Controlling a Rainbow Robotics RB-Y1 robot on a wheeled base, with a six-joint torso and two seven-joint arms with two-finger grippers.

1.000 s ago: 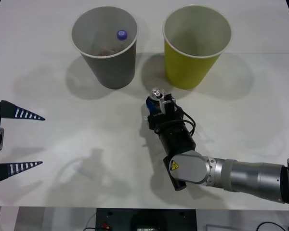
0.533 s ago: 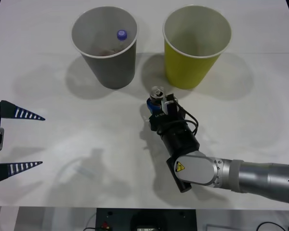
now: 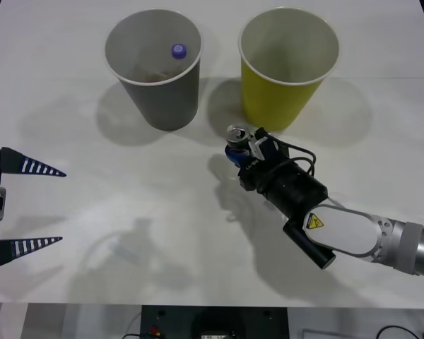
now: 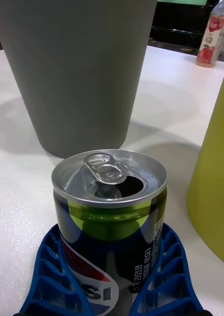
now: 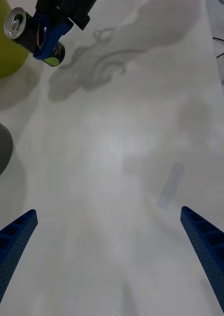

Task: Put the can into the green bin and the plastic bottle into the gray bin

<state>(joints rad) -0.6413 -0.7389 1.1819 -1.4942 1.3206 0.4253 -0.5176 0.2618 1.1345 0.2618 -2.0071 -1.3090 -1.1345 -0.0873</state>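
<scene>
The right gripper (image 3: pixel 242 150) had its blue fingers (image 4: pixel 163 266) closed on the can (image 3: pixel 236 136), which sat upright between them above the table (image 3: pixel 127 212), just in front of the green bin (image 3: pixel 288 67) and apparently clear of the surface. The bottle (image 3: pixel 178 51) lay in the gray bin (image 3: pixel 154 67). To finish well, the can would need lifting above the green rim before release over the middle. The left gripper (image 3: pixel 7 208) waited wide open and empty at the table's near left edge.
</scene>
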